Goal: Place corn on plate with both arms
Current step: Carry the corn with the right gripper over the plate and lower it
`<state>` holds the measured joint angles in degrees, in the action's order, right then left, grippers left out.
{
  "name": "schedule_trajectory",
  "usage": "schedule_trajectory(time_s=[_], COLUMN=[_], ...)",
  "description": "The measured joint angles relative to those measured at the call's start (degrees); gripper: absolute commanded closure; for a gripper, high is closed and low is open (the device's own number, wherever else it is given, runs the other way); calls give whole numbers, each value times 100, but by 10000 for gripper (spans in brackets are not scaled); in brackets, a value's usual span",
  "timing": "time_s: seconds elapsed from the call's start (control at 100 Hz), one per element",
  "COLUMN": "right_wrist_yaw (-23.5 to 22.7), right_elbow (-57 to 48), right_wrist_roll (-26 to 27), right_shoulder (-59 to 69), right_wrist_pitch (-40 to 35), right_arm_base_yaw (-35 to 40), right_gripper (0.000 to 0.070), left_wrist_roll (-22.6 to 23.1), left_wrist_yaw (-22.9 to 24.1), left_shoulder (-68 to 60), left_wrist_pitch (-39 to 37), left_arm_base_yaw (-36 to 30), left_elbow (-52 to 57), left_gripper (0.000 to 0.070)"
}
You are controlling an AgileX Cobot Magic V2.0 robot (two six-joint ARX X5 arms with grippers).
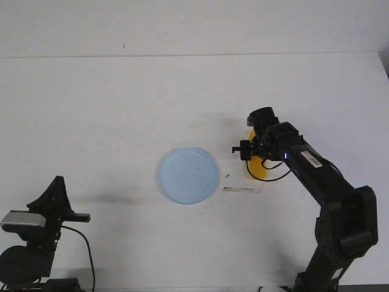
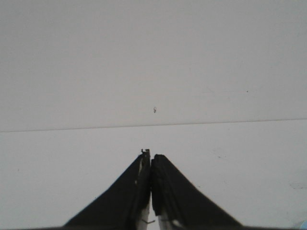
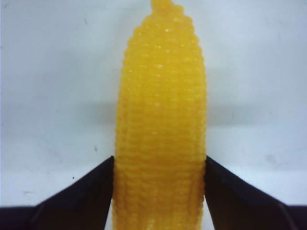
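Step in hand looks like the grasp: the table (image 1: 121,103) is bare white, the plate (image 1: 188,175) sits apart from the right gripper (image 1: 254,148) towards the robot's left w/ nothing on it, and the corn (image 3: 160,124) lies between that gripper's fingers (image 3: 84,194), not yet on the plate. Those fingers are spread only as wide as the cob and press its two sides — gripping it, pointed tip sticking out beyond the fingertips. Next move prob. calls for a lift and a carry over to the plate; the left gripper (image 2: 150,165) is closed on nothing — fingertips touching, only table beyond them.
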<state>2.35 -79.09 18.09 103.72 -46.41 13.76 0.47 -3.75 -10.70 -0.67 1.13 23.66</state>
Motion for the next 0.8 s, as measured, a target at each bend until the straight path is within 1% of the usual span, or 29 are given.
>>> schedule_trajectory(time_s=[0.24, 0.31, 0.38, 0.43, 0.57, 0.62, 0.69, 0.8], right_wrist_yaw=[-7, -155, -461, -767, -1875, -2197, -2487, -2682], right_elbow=[-81, -212, -382, -496, -568, -564, -564, -564], right_wrist_roll=[0, 0, 0, 0, 2, 0, 0, -33], right_shoulder=[-7, -52, -138, -210, -302, -295, -286, -219], right_wrist_pitch=[-59, -68, -50, -37, 155, 197, 358, 490], right_arm_base_yaw=[0, 4, 52, 138, 603, 796, 1097, 1517], right_gripper=[368, 368, 368, 368, 368, 368, 368, 367], left_wrist_roll=[0, 0, 0, 0, 0, 2, 0, 0], left_wrist_yaw=[0, 0, 0, 0, 0, 0, 0, 0], left_shoulder=[0, 0, 0, 0, 0, 0, 0, 0], left_wrist_pitch=[0, 0, 0, 0, 0, 0, 0, 0], left_arm_base_yaw=[-2, 0, 0, -2, -2, 0, 0, 0], left_elbow=[0, 0, 0, 0, 0, 0, 0, 0], left_gripper=[699, 699, 699, 699, 699, 699, 699, 699])
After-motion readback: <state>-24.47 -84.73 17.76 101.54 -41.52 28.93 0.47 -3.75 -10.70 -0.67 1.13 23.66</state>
